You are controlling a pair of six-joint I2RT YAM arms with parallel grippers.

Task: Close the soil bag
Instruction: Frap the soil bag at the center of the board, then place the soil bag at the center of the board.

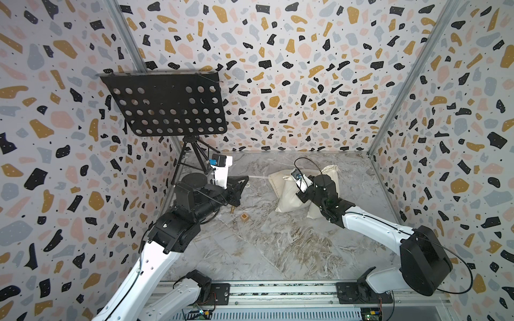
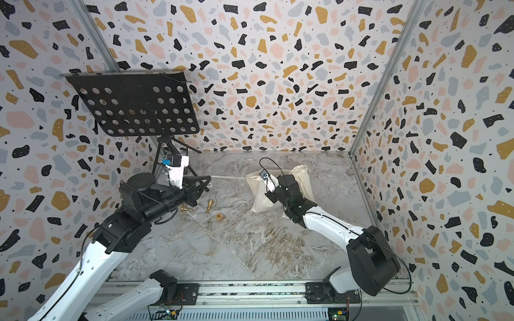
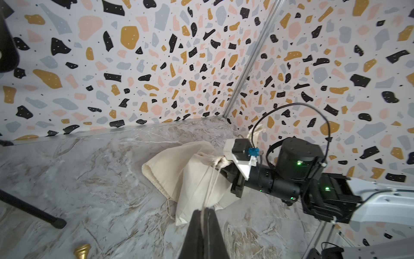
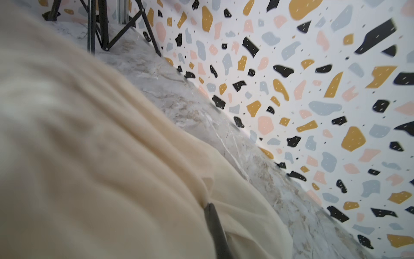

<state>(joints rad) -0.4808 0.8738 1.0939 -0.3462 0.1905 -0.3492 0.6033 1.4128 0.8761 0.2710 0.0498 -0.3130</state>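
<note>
The left claw (image 3: pixel 204 210) is clenched on the thin cords (image 3: pixel 210 186), which run taut ahead of it to the gathered neck of the soil bag (image 3: pixel 192 195). The right claw (image 4: pixel 209 205) pinches a fold of that bag, which lies directly under it on the tabletop (image 3: pixel 89 179).
</note>
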